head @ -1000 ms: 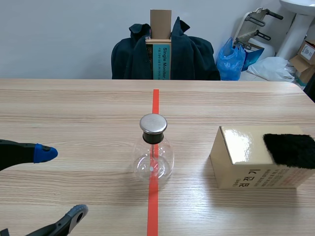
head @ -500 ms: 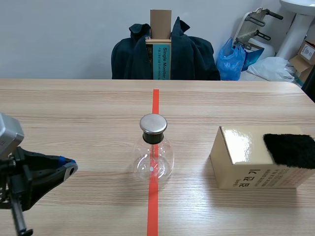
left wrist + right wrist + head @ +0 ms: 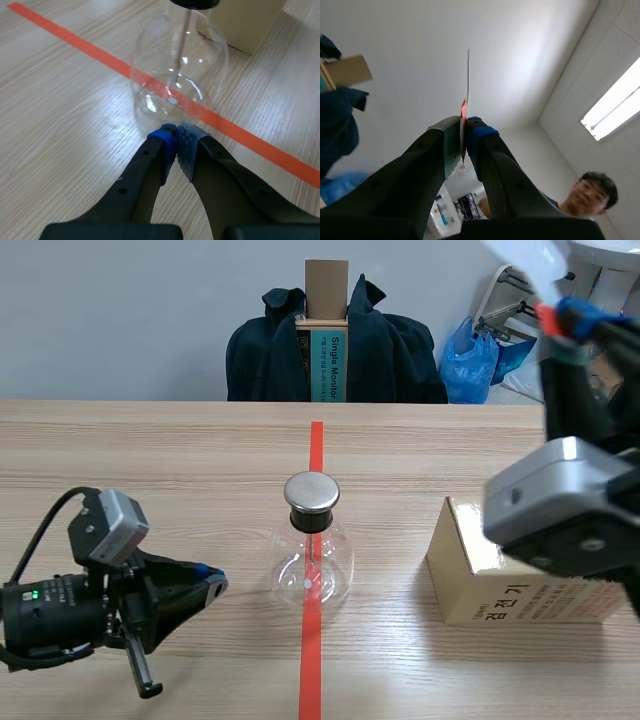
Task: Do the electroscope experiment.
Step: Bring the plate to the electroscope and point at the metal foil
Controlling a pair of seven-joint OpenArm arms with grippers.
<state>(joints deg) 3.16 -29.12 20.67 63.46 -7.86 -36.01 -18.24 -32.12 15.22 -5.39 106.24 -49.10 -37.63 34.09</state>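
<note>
The electroscope, a clear glass flask point(image 3: 311, 565) with a round metal cap point(image 3: 311, 492), stands on the red tape line at the table's middle. My left gripper point(image 3: 212, 585) lies low to the flask's left, shut on nothing. In the left wrist view its fingertips point(image 3: 175, 134) meet just short of the flask's glass wall point(image 3: 175, 75). My right gripper point(image 3: 560, 318) is raised high at the right, pointing upward. It is shut on a thin whitish paddle point(image 3: 468, 75) with an orange-red grip end, which stands up from between the pads point(image 3: 464, 127).
A tan cardboard box point(image 3: 480, 580) sits right of the flask, partly hidden by my right arm; it also shows beyond the flask point(image 3: 245, 22). A chair with a dark jacket point(image 3: 335, 350) stands behind the table. A person's head point(image 3: 590, 192) shows in the right wrist view.
My left gripper has shut and moved right, close to the flask. The right arm has moved into view with the paddle, covering the black cloth on the box.
</note>
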